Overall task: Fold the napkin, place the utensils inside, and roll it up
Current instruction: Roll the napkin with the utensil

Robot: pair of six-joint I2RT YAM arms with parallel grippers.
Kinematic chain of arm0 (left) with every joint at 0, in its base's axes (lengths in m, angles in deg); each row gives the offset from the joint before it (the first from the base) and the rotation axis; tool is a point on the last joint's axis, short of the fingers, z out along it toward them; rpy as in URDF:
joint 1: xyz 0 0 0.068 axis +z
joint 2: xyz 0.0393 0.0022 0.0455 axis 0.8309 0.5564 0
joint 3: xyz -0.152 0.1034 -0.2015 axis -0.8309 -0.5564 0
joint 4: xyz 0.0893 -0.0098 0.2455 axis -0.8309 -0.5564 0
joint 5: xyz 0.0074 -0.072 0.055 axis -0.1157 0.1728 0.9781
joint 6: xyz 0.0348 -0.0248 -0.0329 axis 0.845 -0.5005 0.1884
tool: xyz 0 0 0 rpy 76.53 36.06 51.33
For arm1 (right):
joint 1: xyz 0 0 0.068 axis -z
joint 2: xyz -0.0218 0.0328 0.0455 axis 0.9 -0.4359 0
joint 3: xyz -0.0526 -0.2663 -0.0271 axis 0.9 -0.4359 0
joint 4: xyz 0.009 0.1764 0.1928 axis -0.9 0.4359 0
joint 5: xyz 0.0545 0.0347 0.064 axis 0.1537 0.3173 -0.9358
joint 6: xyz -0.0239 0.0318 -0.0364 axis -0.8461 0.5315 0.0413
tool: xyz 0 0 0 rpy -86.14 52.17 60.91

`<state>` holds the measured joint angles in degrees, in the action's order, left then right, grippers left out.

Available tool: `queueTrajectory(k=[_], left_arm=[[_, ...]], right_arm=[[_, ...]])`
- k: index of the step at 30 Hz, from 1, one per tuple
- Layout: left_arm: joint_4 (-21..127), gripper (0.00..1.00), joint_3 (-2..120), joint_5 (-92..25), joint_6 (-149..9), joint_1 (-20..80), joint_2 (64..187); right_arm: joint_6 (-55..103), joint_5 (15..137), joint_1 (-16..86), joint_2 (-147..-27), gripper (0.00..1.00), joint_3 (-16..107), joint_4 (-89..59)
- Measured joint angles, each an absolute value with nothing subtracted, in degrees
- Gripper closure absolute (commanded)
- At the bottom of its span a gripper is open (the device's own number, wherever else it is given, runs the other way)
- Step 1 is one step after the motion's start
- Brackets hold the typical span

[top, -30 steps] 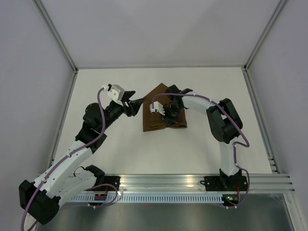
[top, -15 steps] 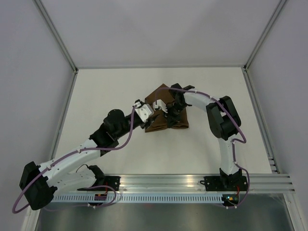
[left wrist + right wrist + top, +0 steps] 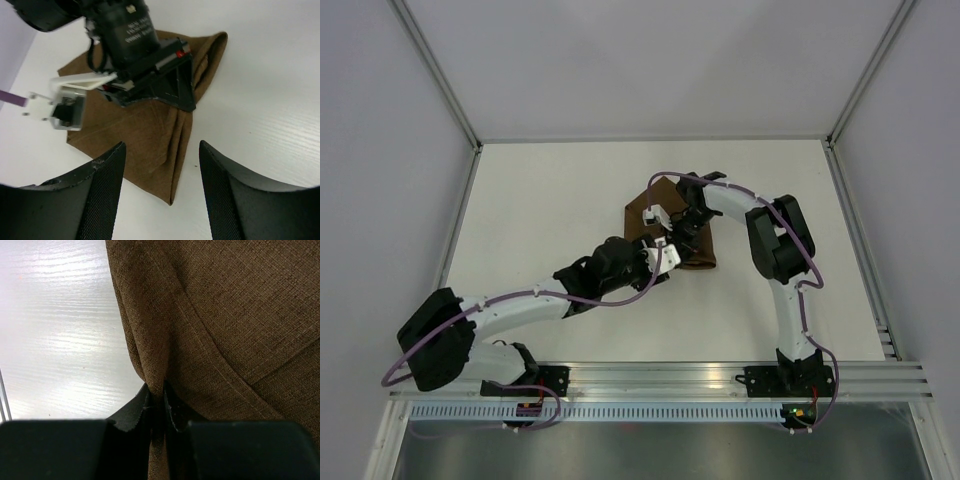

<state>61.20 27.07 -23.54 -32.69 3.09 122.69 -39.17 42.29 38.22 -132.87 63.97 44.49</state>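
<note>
Brown napkin (image 3: 638, 208), bunched, centre frame.
Pinched at a fold by right gripper (image 3: 157, 395), left gripper (image 3: 161, 150) spread wide above.

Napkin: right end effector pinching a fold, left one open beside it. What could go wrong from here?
1. The right end effector is shut on only a thin fold of the napkin; a pull may slip it or drag the cloth undone.
2. The left end effector, open, hovers close to the right wrist; they could collide.
3. No utensils show; lifting might spill any hidden inside.
</note>
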Motion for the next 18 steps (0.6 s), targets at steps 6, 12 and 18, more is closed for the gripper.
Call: queueTrajectory(k=[6, 12, 18], left_arm=[[62.43, 0.33, 27.07, -23.02, -31.01, 1.23, 132.49], [65.66, 0.31, 27.16, -22.21, -28.67, 0.77, 138.39], [69.38, 0.3, 28.21, -20.4, -25.63, 0.34, 144.05]], right_arm=[[-39.17, 40.84, 38.86, -134.53, 0.83, 65.8, 46.91], [-39.15, 40.14, 39.21, -135.39, 0.83, 66.46, 48.81], [-39.15, 39.75, 39.32, -136.2, 0.83, 67.49, 50.1]])
